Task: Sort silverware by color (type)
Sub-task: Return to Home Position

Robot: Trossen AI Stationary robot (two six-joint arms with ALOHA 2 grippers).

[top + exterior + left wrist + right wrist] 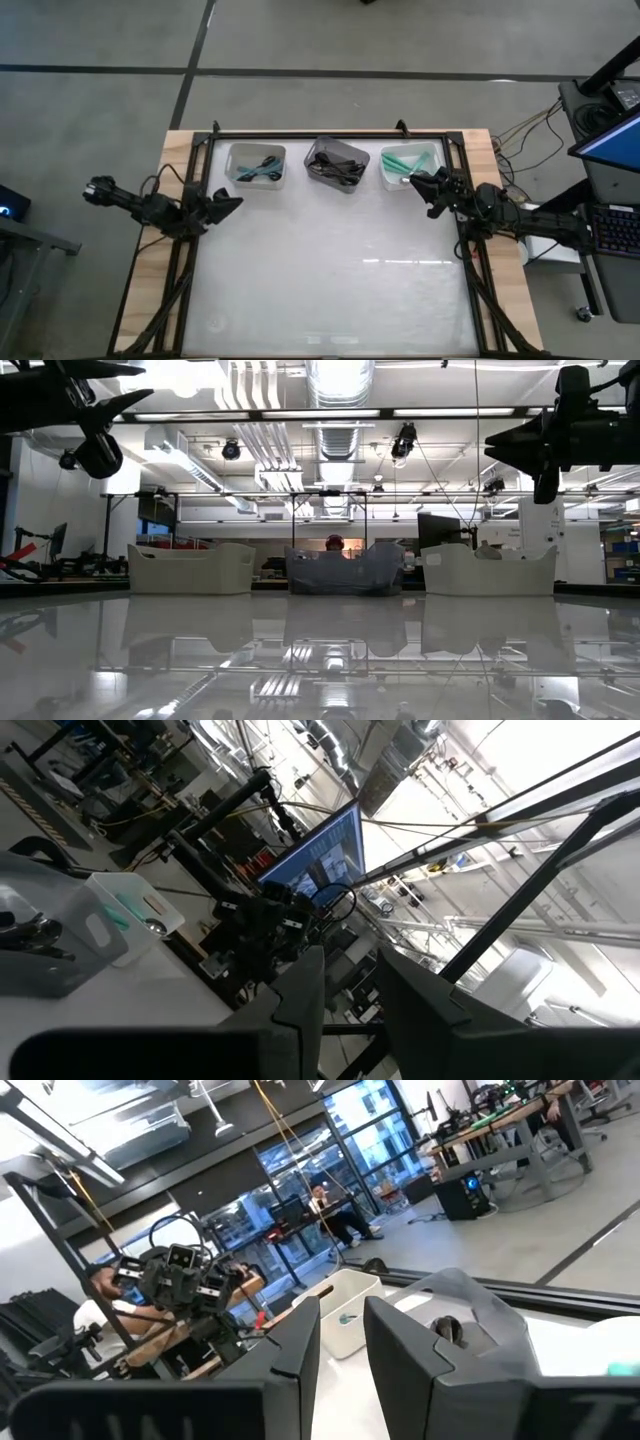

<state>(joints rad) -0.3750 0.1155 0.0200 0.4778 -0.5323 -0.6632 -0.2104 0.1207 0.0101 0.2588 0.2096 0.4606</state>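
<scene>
The silverware lies in three small bins along the table's far edge. The left bin holds black and teal-handled spoons, the middle bin dark ones, and the right bin teal-handled ones. My left gripper hovers over the table's left edge, near the left bin, pointing toward the right. My right gripper hovers at the right edge, just on the near side of the right bin, pointing left. Each gripper's fingers stand a narrow gap apart with nothing between them. Both hang well above the table top in the low view.
The white table top lies bare between the arms and the near edge. A black frame runs round the table. A monitor and keyboard stand beyond the right edge. A seated person shows far off in the room.
</scene>
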